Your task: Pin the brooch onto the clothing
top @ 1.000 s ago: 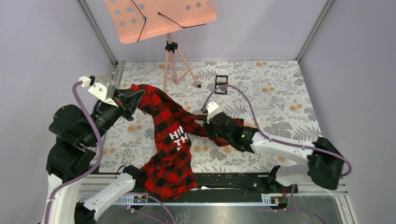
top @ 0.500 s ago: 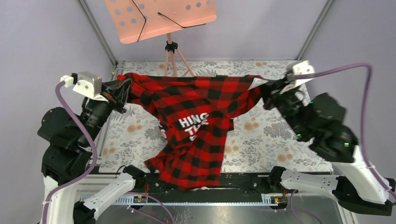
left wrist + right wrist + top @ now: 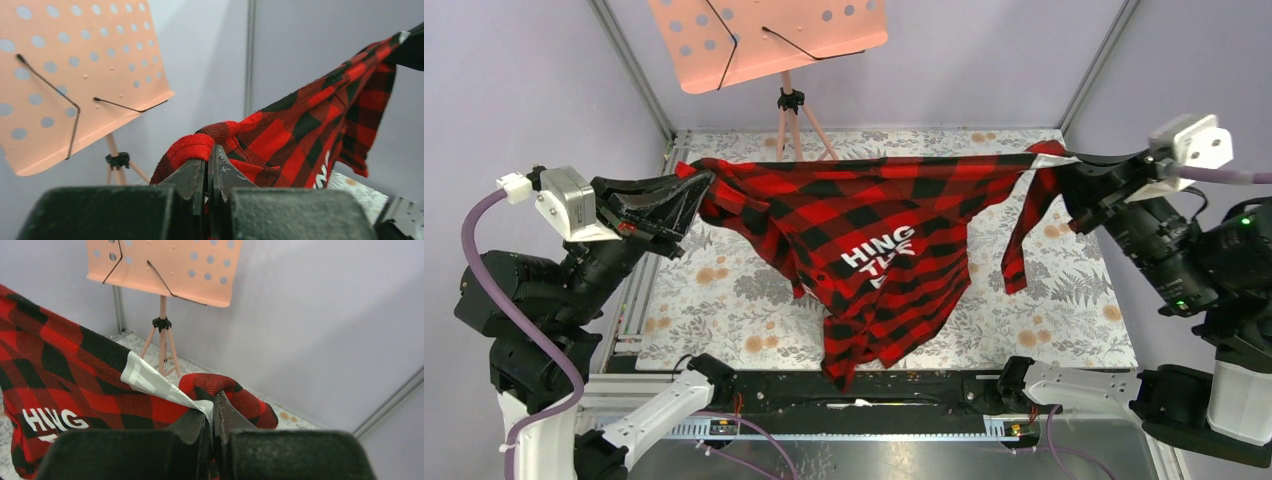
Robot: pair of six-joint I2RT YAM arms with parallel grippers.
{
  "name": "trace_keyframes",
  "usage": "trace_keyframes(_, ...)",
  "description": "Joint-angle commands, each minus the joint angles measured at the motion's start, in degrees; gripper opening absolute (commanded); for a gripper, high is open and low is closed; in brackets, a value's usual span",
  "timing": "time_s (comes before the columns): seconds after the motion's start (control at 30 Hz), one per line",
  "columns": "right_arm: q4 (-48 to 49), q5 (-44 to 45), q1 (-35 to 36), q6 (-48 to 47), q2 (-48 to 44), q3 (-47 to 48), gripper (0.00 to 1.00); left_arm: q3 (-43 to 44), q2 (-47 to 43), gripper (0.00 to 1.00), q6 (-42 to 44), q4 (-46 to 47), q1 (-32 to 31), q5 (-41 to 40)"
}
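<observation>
Both sets of jaws are closed tight on cloth. The left gripper, at mid-left of the overhead frame, pinches a bunched red edge of the clothing. The right gripper, at upper right, pinches the opposite end, where a white label shows just beside its fingertips in the right wrist view. Between them the clothing hangs stretched across the upper middle of the frame, lifted off the floral table. Its white letters face up near the centre, its lower part droops toward the bottom edge, and one sleeve dangles right of centre.

I judge the task to be at an early, preparatory stage. The clothing is spread out in the air, which looks like a step toward laying it flat, but it is not yet set down. The brooch cannot be seen in any view: not on the clothing, not on the visible part of the table, not in either gripper. It may be hidden under the cloth or too small to make out, so nothing is pinned. What is left, by my reckoning, is to lay the clothing flat, let go, find and pick up the brooch, and fix it to the fabric. The pink music stand at top centre plays no part
</observation>
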Motion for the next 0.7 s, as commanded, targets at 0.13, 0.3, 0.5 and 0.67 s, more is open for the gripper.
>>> trace_keyframes(0.13,2.8,9.2,-0.3,-6.3,-1.7,8.7,0.00,8.0,-1.8,0.00,-5.2,-0.2,0.7,-2.6)
trace_keyframes(0.3,5.4,11.4,-0.3,-8.2,-0.8,6.7,0.00,14.7,-0.1,0.00,-8.2,-5.3,0.7,-3.0)
trace_keyframes(0.5,13.8,18.5,-0.3,-11.4,-0.6,-4.0,0.00,7.4,1.6,0.00,-9.9,-5.6,0.7,-7.6)
trace_keyframes(0.67,15.5,24.1,-1.9,-7.2,1.5,-14.3,0.00,-2.7,7.6,0.00,-9.6,-8.7,0.7,-21.4)
